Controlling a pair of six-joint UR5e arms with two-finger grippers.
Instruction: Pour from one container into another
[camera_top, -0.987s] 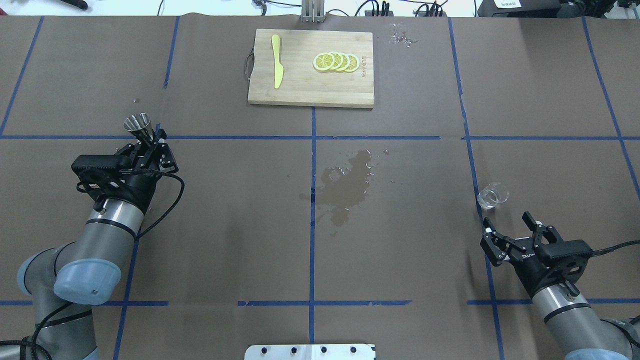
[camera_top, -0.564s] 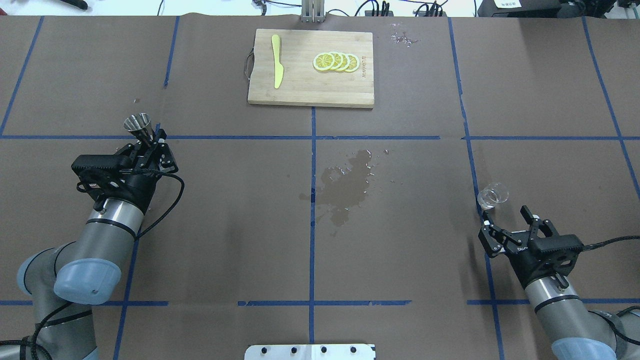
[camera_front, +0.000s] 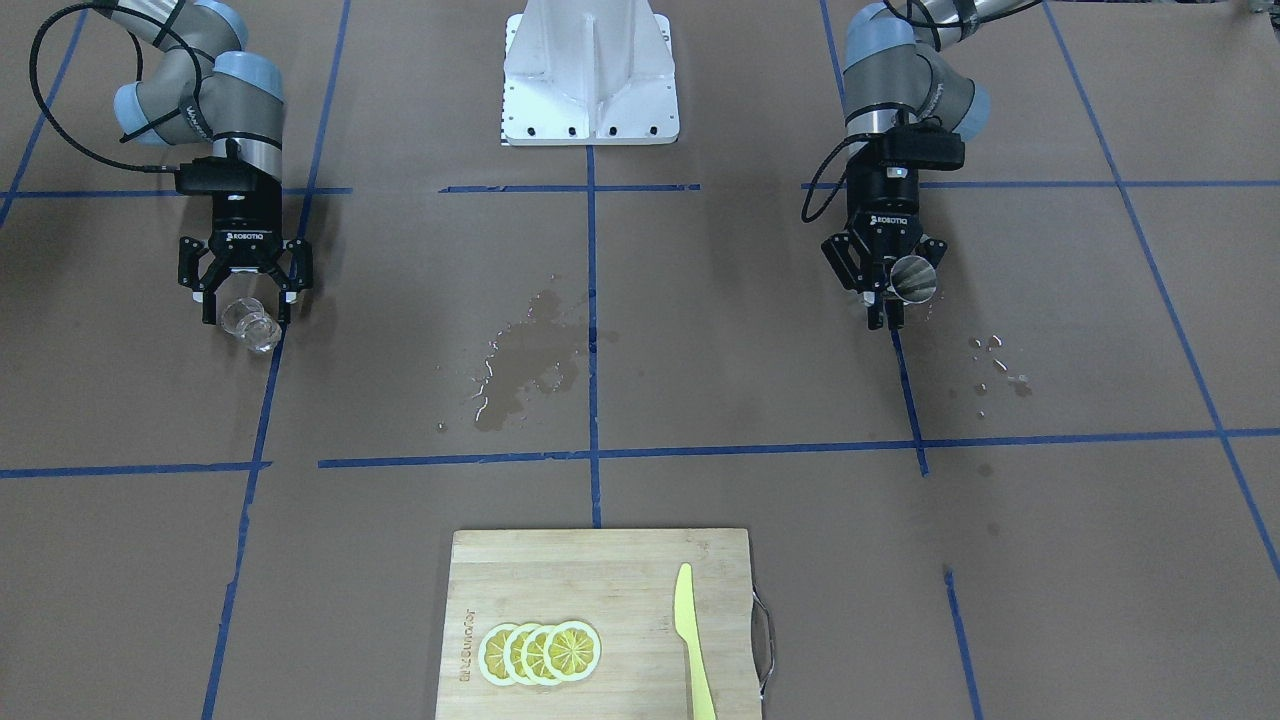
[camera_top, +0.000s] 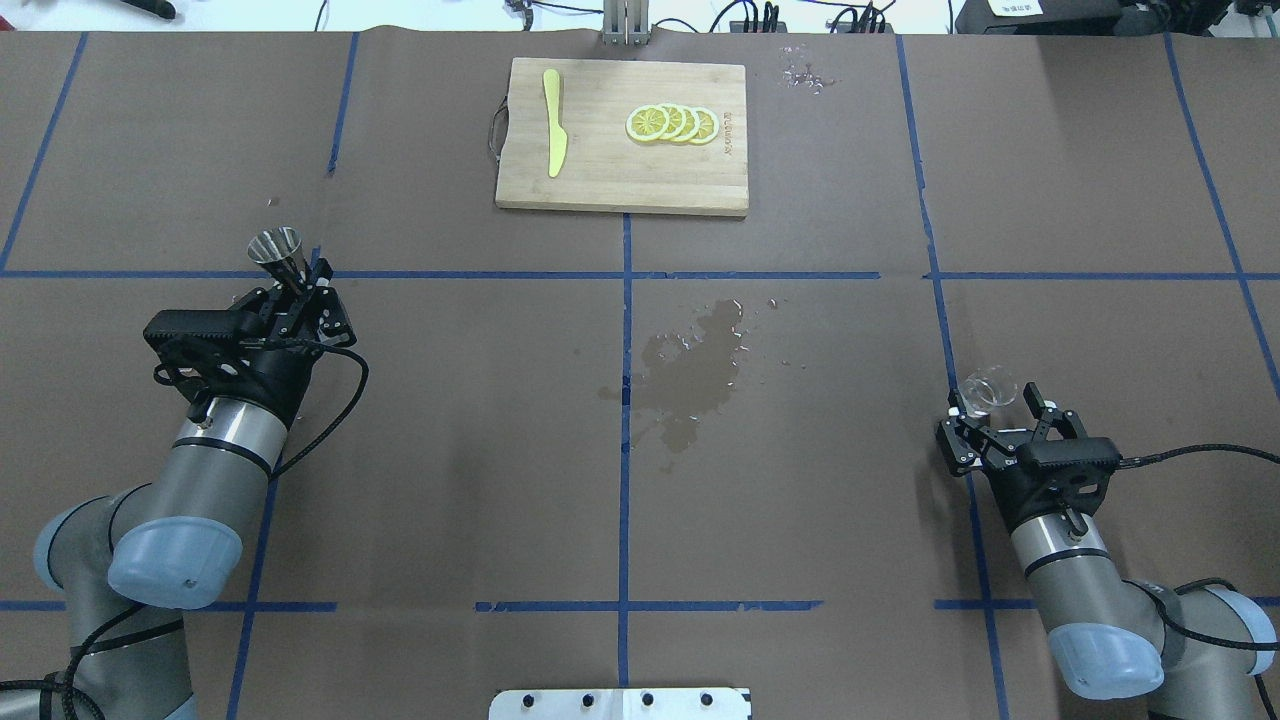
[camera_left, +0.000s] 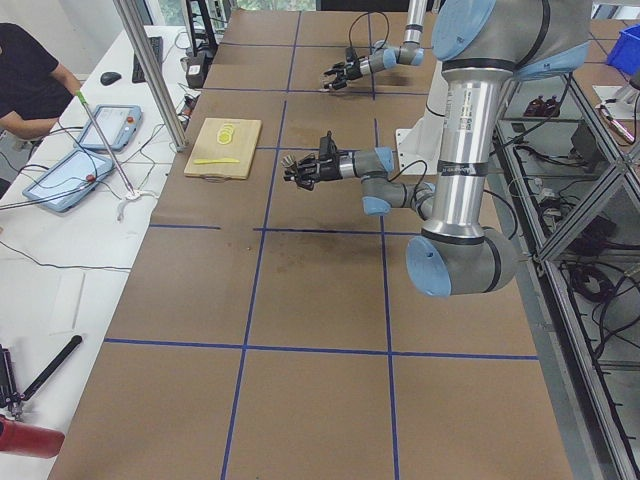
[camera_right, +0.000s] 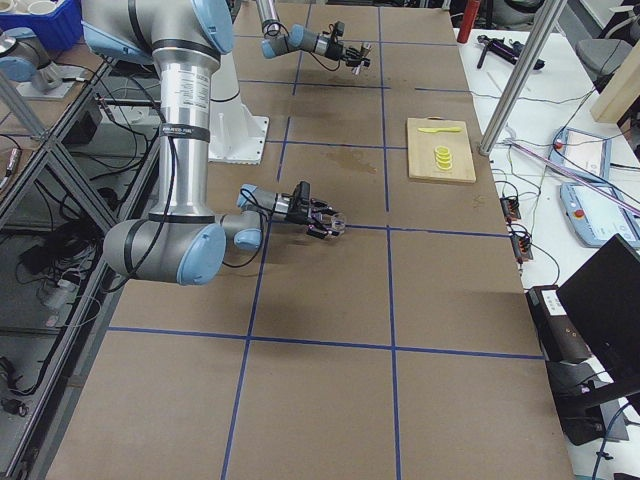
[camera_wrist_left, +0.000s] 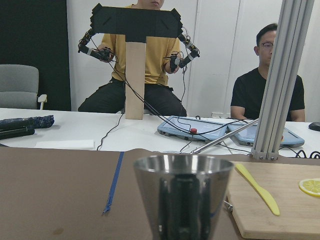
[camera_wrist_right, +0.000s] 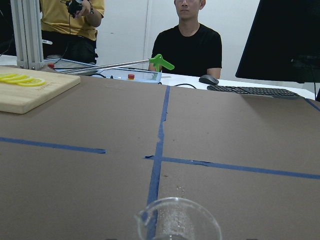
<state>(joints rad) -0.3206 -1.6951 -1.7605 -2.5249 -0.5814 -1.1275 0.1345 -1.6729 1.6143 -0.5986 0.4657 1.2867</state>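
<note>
Right end effector (camera_top: 992, 403), in the overhead view, has moved forward since a second ago. Its fingers, spread apart, now flank the small clear glass cup (camera_top: 990, 386) on the brown worktop (camera_top: 800, 480). Left end effector (camera_top: 300, 281) stays clamped on the small grey steel hourglass-shaped jigger (camera_top: 277, 247), unmoved. The front-facing view does not settle whether the fingers touch the cup. In the right wrist view only the cup's rim shows, with no fingers in frame. In the left wrist view the jigger's lower cone is cut off.

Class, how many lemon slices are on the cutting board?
4: lemon slices overlapping in one row on the cutting board, apart from the yellow knife; none seems hidden.
</note>
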